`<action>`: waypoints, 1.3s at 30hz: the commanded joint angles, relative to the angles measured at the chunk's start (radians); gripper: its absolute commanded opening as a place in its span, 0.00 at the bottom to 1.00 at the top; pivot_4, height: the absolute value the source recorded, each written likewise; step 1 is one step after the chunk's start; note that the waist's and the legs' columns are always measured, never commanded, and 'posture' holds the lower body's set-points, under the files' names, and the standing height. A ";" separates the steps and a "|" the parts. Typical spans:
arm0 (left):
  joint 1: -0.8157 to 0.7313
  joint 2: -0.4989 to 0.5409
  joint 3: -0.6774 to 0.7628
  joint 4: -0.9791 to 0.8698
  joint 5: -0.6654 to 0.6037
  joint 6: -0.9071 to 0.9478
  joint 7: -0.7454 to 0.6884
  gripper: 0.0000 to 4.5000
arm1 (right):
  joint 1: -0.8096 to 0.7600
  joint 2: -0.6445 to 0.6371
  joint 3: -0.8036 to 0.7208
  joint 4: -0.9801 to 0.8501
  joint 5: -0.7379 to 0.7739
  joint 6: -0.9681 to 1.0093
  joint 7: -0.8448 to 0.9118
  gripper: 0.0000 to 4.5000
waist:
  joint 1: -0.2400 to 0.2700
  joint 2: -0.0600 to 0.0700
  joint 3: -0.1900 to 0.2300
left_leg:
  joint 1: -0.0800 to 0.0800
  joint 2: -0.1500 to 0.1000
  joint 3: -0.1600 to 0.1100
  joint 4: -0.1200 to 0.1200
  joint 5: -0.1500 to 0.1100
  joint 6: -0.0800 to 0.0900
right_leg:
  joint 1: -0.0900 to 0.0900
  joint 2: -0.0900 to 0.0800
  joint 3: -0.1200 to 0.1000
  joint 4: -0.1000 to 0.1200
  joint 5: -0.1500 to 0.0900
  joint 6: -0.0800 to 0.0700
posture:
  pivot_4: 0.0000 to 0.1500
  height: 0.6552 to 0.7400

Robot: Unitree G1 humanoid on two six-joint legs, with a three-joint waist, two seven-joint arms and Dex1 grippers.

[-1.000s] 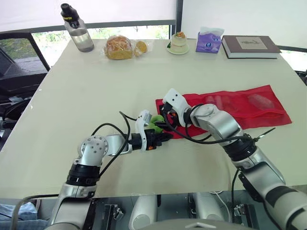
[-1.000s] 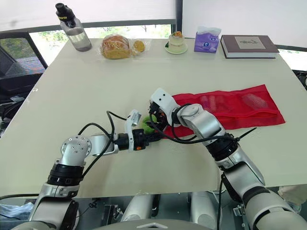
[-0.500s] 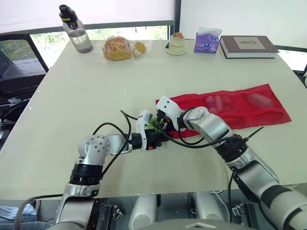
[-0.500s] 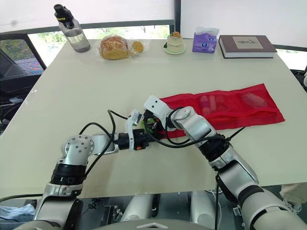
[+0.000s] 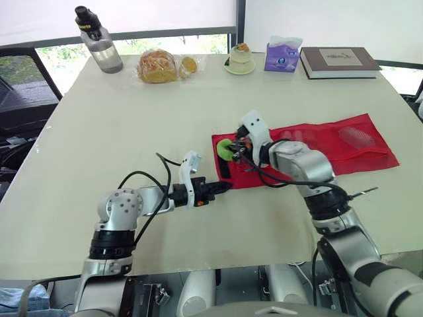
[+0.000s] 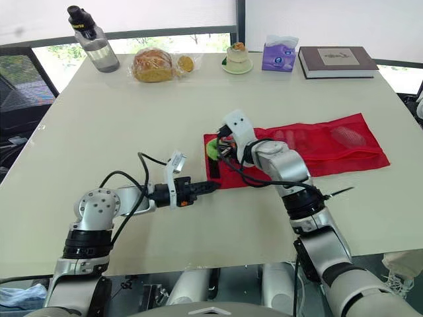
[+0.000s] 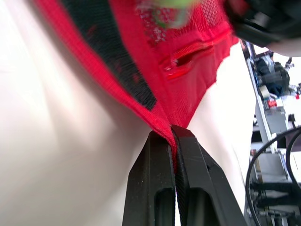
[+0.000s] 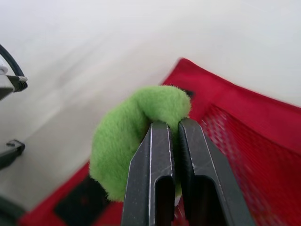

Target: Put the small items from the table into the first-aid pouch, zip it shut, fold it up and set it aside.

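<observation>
A long, flat pouch [image 5: 344,142] of red mesh, with a black strip at one end, lies on a smooth cream table [image 5: 119,112]. The left gripper [image 7: 172,134] is clamped on the hem at the pouch's near corner, apparently to pin the limp fabric steady. The right gripper [image 8: 175,125] pinches a soft, fuzzy green lump [image 8: 127,146] just above that black-strip end, seemingly the zipper's pull tag, to zip the pouch shut.
</observation>
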 commanded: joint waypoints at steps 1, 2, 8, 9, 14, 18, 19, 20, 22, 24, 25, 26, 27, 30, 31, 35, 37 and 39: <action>-0.021 0.048 0.041 0.047 0.038 -0.005 -0.043 0.00 | 0.015 -0.013 -0.083 -0.134 0.049 0.051 -0.026 0.01 | -0.009 0.000 0.000 | 0.000 0.000 0.000 0.000 0.000 0.000 | 0.000 0.000 0.000 0.000 0.000 0.000 | 1.00 1.00; -0.028 0.057 0.042 0.062 0.053 -0.011 -0.051 0.00 | 0.027 -0.020 -0.098 -0.161 0.061 0.067 -0.030 0.01 | -0.011 0.000 0.000 | 0.000 0.000 0.000 0.000 0.000 0.000 | 0.000 0.001 0.000 0.000 0.000 0.000 | 1.00 1.00; -0.059 0.078 0.069 0.113 0.089 -0.018 -0.086 0.00 | 0.107 -0.073 -0.140 -0.269 0.088 0.110 -0.060 0.01 | -0.011 0.000 0.000 | -0.001 0.000 0.000 -0.001 0.000 0.000 | 0.000 0.000 0.001 -0.001 0.000 0.000 | 1.00 1.00; -0.059 0.075 0.071 0.112 0.091 -0.016 -0.087 0.00 | 0.120 -0.080 -0.146 -0.279 0.091 0.110 -0.066 0.01 | -0.012 0.000 0.000 | -0.001 0.000 0.000 -0.001 0.000 0.000 | 0.000 0.000 0.001 -0.001 0.000 0.000 | 1.00 1.00; -0.054 0.064 0.091 0.094 0.088 0.000 -0.094 0.00 | 0.176 -0.106 -0.148 -0.299 0.084 0.082 -0.091 0.01 | -0.013 -0.001 0.001 | -0.001 0.000 0.001 -0.001 0.000 0.000 | -0.001 0.000 0.001 0.000 0.000 0.000 | 1.00 1.00; -0.045 0.061 0.111 0.083 0.080 0.010 -0.089 0.00 | 0.206 -0.109 -0.158 -0.310 0.085 0.072 -0.114 0.01 | -0.013 -0.001 0.001 | -0.001 0.001 0.001 -0.001 0.000 0.000 | -0.001 0.001 0.001 0.000 0.000 0.000 | 1.00 1.00; -0.042 0.061 0.119 0.083 0.079 0.011 -0.088 0.00 | 0.214 -0.112 -0.162 -0.314 0.085 0.070 -0.119 0.01 | -0.013 -0.001 0.001 | -0.001 0.001 0.001 -0.001 0.000 0.000 | -0.001 0.000 0.001 -0.001 0.000 0.000 | 1.00 1.00; -0.040 0.062 0.127 0.081 0.078 0.012 -0.087 0.00 | 0.222 -0.117 -0.166 -0.317 0.084 0.068 -0.123 0.01 | -0.012 -0.001 0.001 | -0.001 0.001 0.001 -0.001 0.000 0.000 | -0.001 0.000 0.001 -0.001 0.000 0.000 | 1.00 1.00; -0.031 0.070 0.146 0.078 0.080 0.012 -0.086 0.00 | 0.244 -0.145 -0.183 -0.321 0.080 0.059 -0.124 0.01 | -0.012 -0.001 0.001 | -0.001 0.001 0.001 -0.001 0.000 0.000 | -0.001 0.000 0.001 -0.001 0.000 0.000 | 1.00 1.00; -0.016 0.086 0.163 0.081 0.097 -0.004 -0.090 0.00 | 0.270 -0.181 -0.210 -0.326 0.081 0.049 -0.120 0.01 | -0.011 -0.001 0.001 | -0.001 0.000 0.001 -0.001 0.000 0.000 | -0.001 0.000 0.001 -0.001 0.000 0.000 | 1.00 1.00; -0.011 0.092 0.171 0.089 0.107 -0.013 -0.089 0.00 | 0.280 -0.195 -0.221 -0.329 0.082 0.046 -0.119 0.01 | -0.011 -0.001 0.001 | -0.001 0.000 0.001 -0.001 0.000 0.000 | -0.001 0.000 0.001 -0.001 0.000 0.000 | 1.00 1.00; -0.008 0.099 0.182 0.104 0.116 -0.023 -0.088 0.00 | 0.290 -0.209 -0.235 -0.333 0.083 0.046 -0.122 0.01 | -0.012 -0.001 0.001 | -0.001 0.000 0.001 -0.001 0.000 0.000 | -0.001 0.000 0.002 -0.001 0.000 0.000 | 1.00 1.00; -0.006 0.104 0.192 0.118 0.125 -0.032 -0.088 0.00 | 0.301 -0.222 -0.251 -0.336 0.085 0.045 -0.124 0.01 | -0.013 -0.001 0.001 | -0.001 0.000 0.002 -0.001 0.000 0.000 | -0.001 0.000 0.002 -0.001 0.000 0.000 | 1.00 1.00; 0.004 0.121 0.222 0.134 0.137 -0.039 -0.090 0.00 | 0.333 -0.263 -0.291 -0.340 0.081 0.037 -0.129 0.01 | -0.014 -0.001 0.001 | 0.000 0.002 0.002 -0.001 0.000 0.000 | -0.001 0.001 0.002 -0.001 0.000 0.000 | 1.00 1.00; 0.007 0.126 0.233 0.135 0.138 -0.038 -0.090 0.00 | 0.344 -0.277 -0.299 -0.339 0.078 0.031 -0.129 0.01 | -0.014 -0.001 0.001 | 0.000 0.002 0.002 -0.001 0.000 0.000 | -0.001 0.002 0.002 -0.001 -0.001 0.000 | 1.00 1.00; 0.027 0.148 0.279 0.131 0.146 -0.033 -0.085 0.00 | 0.390 -0.331 -0.344 -0.330 0.067 0.002 -0.133 0.01 | -0.013 -0.001 0.001 | 0.000 0.002 0.003 -0.001 0.000 0.000 | -0.001 0.002 0.002 -0.001 -0.001 0.000 | 1.00 1.00; 0.037 0.153 0.307 0.123 0.141 -0.028 -0.075 0.00 | 0.408 -0.352 -0.368 -0.319 0.060 -0.019 -0.140 0.01 | -0.013 -0.001 0.001 | 0.000 0.002 0.003 -0.001 0.000 0.000 | -0.001 0.001 0.002 -0.001 -0.001 0.000 | 1.00 1.00; 0.056 0.158 0.356 0.110 0.132 -0.020 -0.053 0.00 | 0.422 -0.382 -0.405 -0.285 0.039 -0.064 -0.157 0.01 | -0.013 -0.001 0.001 | 0.000 0.002 0.003 -0.001 0.000 0.000 | -0.001 0.001 0.002 -0.001 -0.001 0.000 | 1.00 1.00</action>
